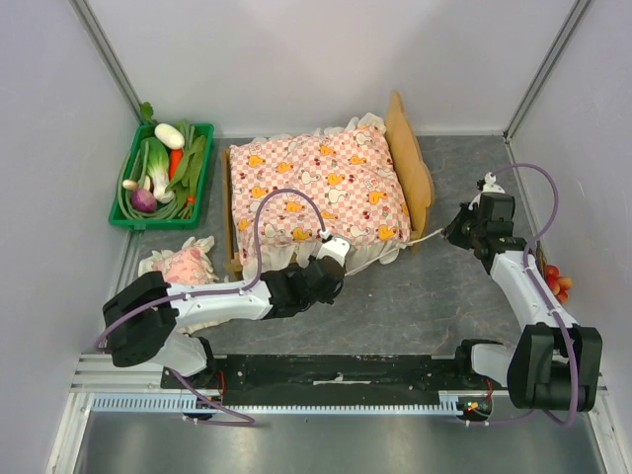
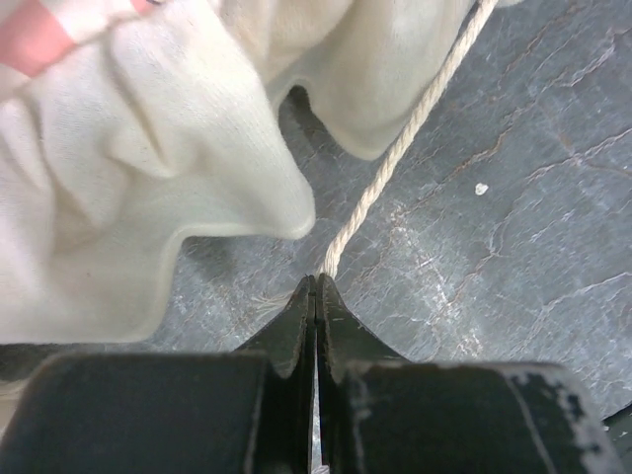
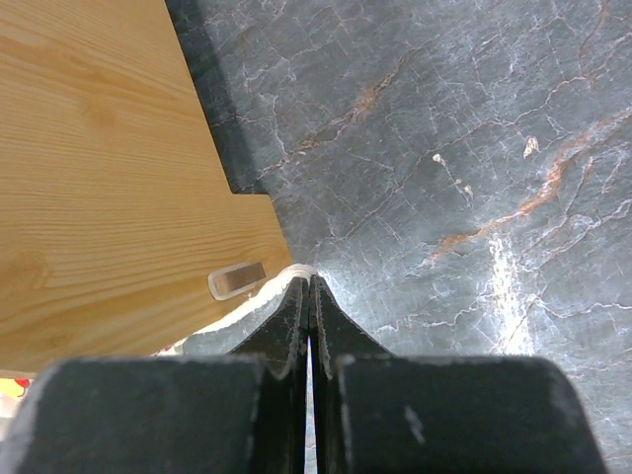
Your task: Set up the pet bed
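The light-wood pet bed [image 1: 408,148] stands at the back of the table, its headboard on the right. The pink-checked frilled mattress [image 1: 321,188] lies on it. A thin cream cord [image 1: 420,240] runs along the bed's near right corner between my two grippers. My left gripper [image 1: 333,253] is shut on one end of the cord [image 2: 395,158], just under the mattress's white frill [image 2: 148,197]. My right gripper [image 1: 456,233] is shut on the other end of the cord [image 3: 252,301], beside the wooden headboard [image 3: 109,168]. A small pink frilled pillow [image 1: 183,265] lies on the table, left of the bed.
A green crate [image 1: 148,225] of toy vegetables stands at the back left. Small red items [image 1: 558,281] lie against the right wall. White walls close in the table on three sides. Dark marbled tabletop [image 3: 444,148] shows to the right of the headboard.
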